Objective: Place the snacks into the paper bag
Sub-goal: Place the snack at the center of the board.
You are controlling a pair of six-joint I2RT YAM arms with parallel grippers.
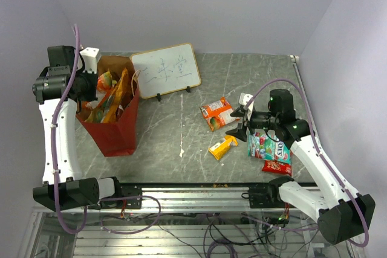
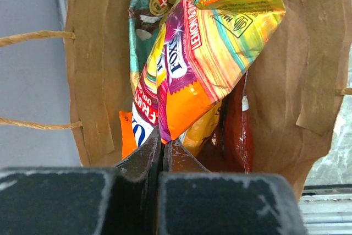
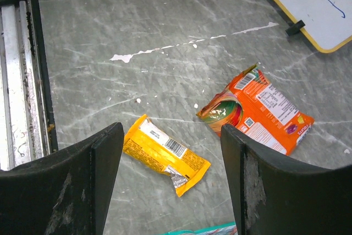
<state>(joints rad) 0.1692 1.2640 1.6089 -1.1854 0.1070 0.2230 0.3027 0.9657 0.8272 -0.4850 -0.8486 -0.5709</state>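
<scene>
the wide-open right gripper is best lowered astride the small yellow crinkly packet between its fingers; the left gripper is seen shut at the tall red paper bag.

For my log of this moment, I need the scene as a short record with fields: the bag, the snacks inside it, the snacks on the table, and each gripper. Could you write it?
paper bag: red, upright, at the table's left, top open
snacks in bag: several packets, the nearest one a multicoloured packet
snacks on table: orange packet, yellow packet, teal-white bag, red packet
left gripper: shut, at the bag's mouth; whether it pinches anything cannot be told
right gripper: open, above the yellow packet, holding nothing
other: whiteboard at the back
</scene>
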